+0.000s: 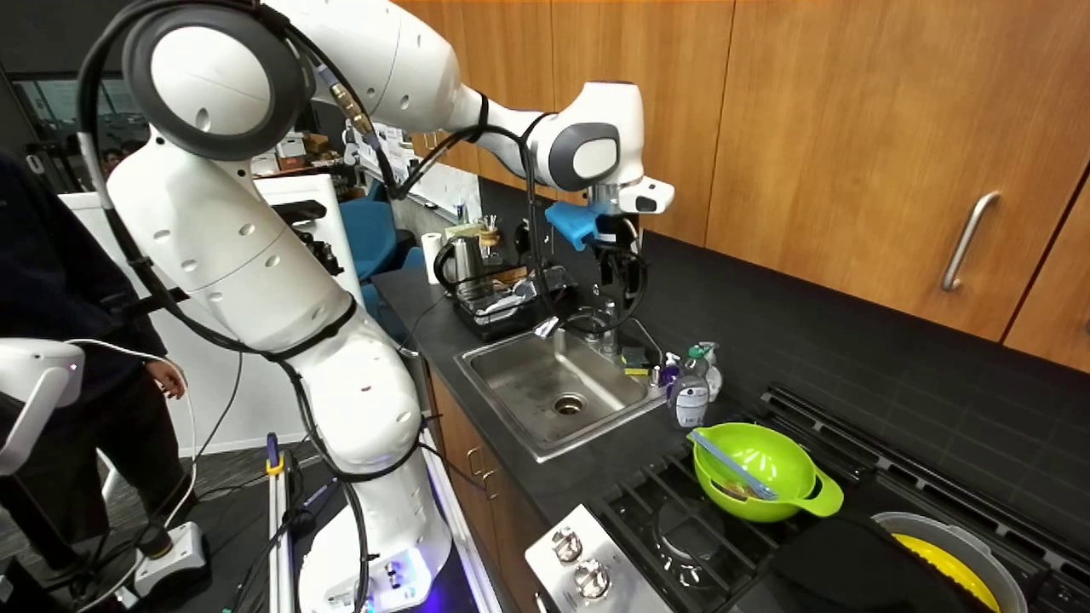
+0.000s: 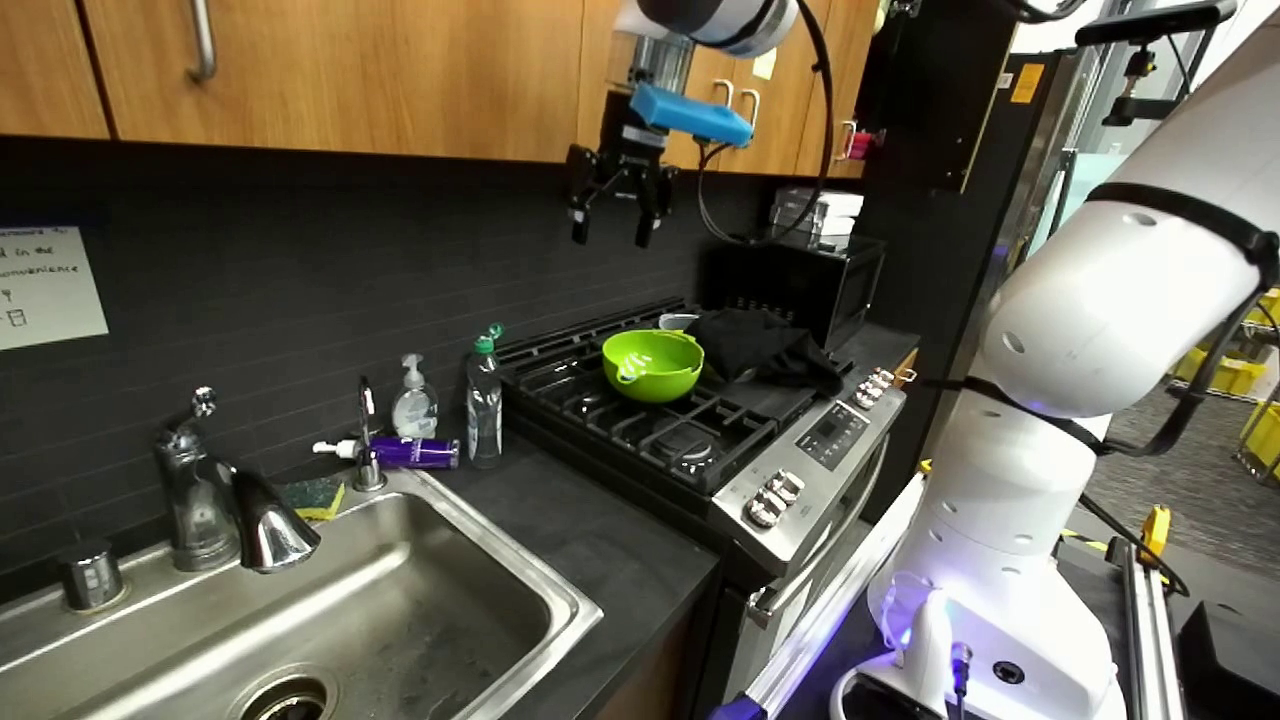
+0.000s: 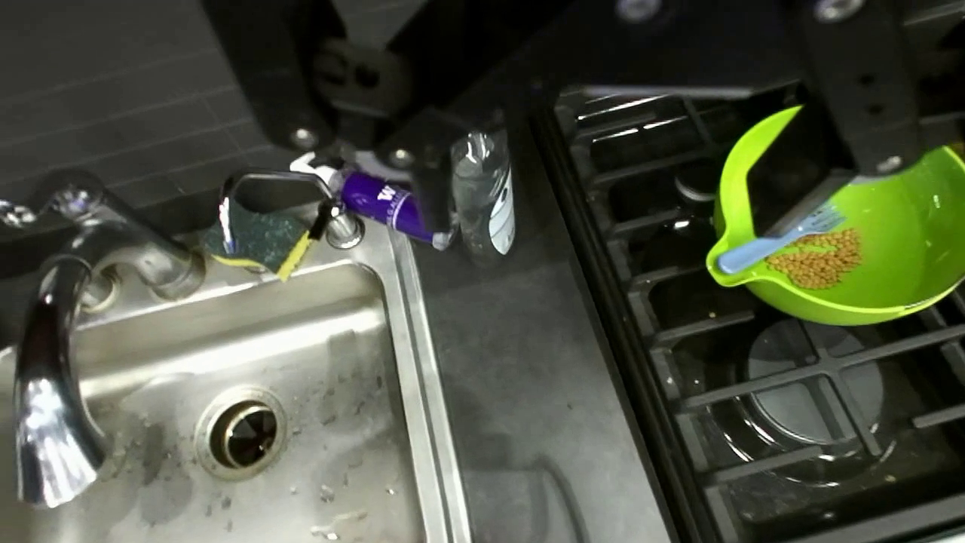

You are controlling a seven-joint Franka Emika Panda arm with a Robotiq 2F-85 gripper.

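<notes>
Jaws blend into the dark backsplash (image 1: 894, 383) in an exterior view, too murky there to read, as a robot arm (image 1: 358, 400) arches beside a steel sink (image 1: 519, 375); a green bowl (image 1: 792, 460) sits on the black stove (image 1: 647, 553), a blue utensil (image 1: 732, 465) propped inside it. In an exterior view, the jaws stand parted and released above the worktop (image 2: 620, 550), well apart from the bowl, while a clear bottle (image 2: 485, 400) stands upright beside the stove, near a purple bottle (image 2: 420, 453) lying on its side. A black cloth (image 2: 750, 345) is heaped next to the bowl. In the wrist view, the jaws enter from the top, spread wide, one side before the bowl; the utensil's handle rests on the bowl's spout, its head by small tan pieces (image 3: 818, 260), while a sponge (image 3: 264, 235) lies near the faucet (image 3: 45, 369).
</notes>
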